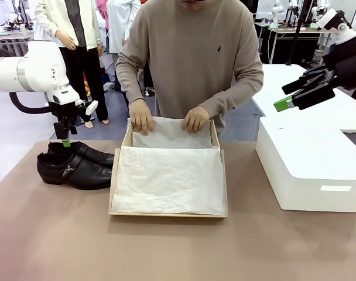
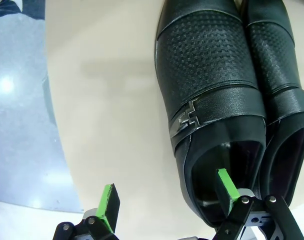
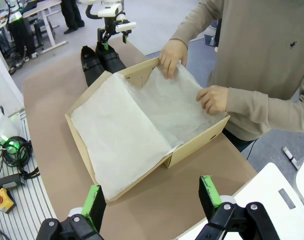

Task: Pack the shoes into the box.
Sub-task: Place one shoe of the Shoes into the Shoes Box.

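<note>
Shoes [image 1: 75, 164]: a black pair side by side on the table [image 1: 49, 246], just left of the box, toes pointing toward it; neither is inside it.
Shoe detail: in the left wrist view the shoes [image 2: 212, 85] show a perforated upper and a metal buckle strap on the one nearer the bare table.
Box [image 1: 112, 181]: tan cardboard, open, at the middle of the table, lined with paper [image 1: 166, 178] that covers its whole floor.
Left gripper [image 1: 65, 140]: pointing down at the heel end of the pair, fingers spread and holding nothing.
Left gripper, close up [image 2: 167, 192]: one green pad [image 2: 226, 185] sits over a shoe's heel opening and the other over bare table beside it (whether a pad touches the leather, I cannot tell).
Right gripper [image 1: 286, 100]: raised in the air to the right of the box, above the white box [image 1: 312, 170], fingers spread and empty.
Right gripper's view: its gripper [image 3: 152, 195] looks down on the box [image 3: 197, 145], the paper [image 3: 122, 135], the shoes [image 3: 99, 62] and the left gripper [image 3: 106, 45] beyond.
Person: at the far side, both hands [image 1: 141, 116] [image 1: 195, 119] on the paper at the box's far edge.
</note>
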You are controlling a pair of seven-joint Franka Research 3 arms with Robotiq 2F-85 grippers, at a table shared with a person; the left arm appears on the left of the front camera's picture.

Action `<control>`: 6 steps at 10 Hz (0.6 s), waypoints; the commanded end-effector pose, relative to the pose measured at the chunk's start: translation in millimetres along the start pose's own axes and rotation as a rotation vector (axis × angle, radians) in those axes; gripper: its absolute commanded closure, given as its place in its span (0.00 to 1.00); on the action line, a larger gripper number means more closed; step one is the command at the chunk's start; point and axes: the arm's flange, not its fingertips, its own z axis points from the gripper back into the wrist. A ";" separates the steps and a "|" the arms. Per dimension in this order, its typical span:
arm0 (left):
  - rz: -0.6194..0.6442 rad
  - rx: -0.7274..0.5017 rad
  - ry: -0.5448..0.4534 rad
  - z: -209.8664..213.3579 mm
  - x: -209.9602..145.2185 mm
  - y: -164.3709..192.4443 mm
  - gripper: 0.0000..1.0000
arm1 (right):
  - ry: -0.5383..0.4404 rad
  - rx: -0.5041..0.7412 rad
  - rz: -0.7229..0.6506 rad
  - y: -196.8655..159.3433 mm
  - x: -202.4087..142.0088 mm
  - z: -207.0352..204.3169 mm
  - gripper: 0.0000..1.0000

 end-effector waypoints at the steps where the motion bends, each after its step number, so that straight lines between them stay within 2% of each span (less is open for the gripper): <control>1: -0.021 -0.007 0.019 -2.2 -1.7 7.2 0.00 | -0.020 0.015 0.015 -2.5 0.3 -1.1 0.00; 6: -0.026 -0.043 0.023 -15.8 -1.9 4.8 0.00 | -0.020 0.015 0.015 -2.5 0.3 -1.1 0.00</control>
